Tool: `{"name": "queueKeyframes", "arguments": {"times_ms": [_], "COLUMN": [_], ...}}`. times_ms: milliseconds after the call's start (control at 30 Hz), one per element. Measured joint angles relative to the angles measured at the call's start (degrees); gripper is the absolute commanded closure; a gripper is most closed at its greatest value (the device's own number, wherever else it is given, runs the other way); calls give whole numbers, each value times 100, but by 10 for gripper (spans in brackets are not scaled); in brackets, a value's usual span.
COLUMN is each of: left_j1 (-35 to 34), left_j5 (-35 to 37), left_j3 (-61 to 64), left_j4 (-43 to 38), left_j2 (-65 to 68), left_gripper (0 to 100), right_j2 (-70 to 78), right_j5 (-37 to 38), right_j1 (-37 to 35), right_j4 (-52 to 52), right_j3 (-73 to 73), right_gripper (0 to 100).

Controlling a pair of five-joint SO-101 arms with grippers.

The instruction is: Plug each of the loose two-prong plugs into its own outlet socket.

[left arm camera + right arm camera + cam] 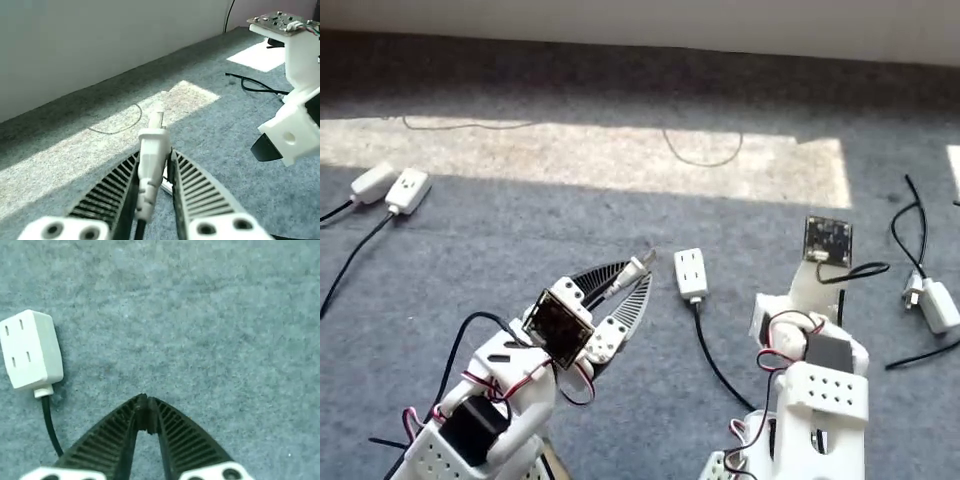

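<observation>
Left gripper [155, 154] pinches the white two-prong plug [150, 172] by its body. The prongs stick out past the fingertips and the cord trails back between the fingers. In the high view the plug is lifted off the grey carpet [520, 250], just beside the middle outlet socket [690, 272], not touching it. Right gripper [145, 405] is pressed together with nothing in it, tips near the carpet beside that same socket.

Step in hand, as I judge it: insertion. The socket's slotted face looks upward, so the prongs should be tipped down square to the slots before pushing. The block lies loose on carpet and will likely slide, so the right gripper could brace it. Keep the grip firm so the plug doesn't twist.

Counts:
- Arms: two.
- Socket blocks: four, the middle one, two far-left sockets [410, 190] and far-right socket [941, 306].
- Plugs: two, the held one and right plug [912, 292]. The last one lies against its socket; can't tell if seated.
</observation>
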Motion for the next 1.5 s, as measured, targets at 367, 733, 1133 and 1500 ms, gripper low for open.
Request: {"name": "queueKeyframes", "arguments": {"times_ms": [367, 733, 1133, 1500], "left_j1": [18, 9, 9, -79], "left_j5": [-387, -2936, -5319, -5776], "left_j3": [-2444, -6760, -10620, -12686], "left_j4": [809, 3015, 5099, 5829], "left_j2": [3516, 8158, 11666, 14048], "left_gripper": [994, 993, 993, 993], "right_j2": [0, 0, 0, 0], "right_j5": [-105, -123, -123, -123], "right_j1": [26, 527, 563, 563], "right_j4": [-1143, -1512, -1521, -1521], "right_j3": [1108, 1108, 1108, 1116], "right_gripper": [992, 992, 992, 992]}}
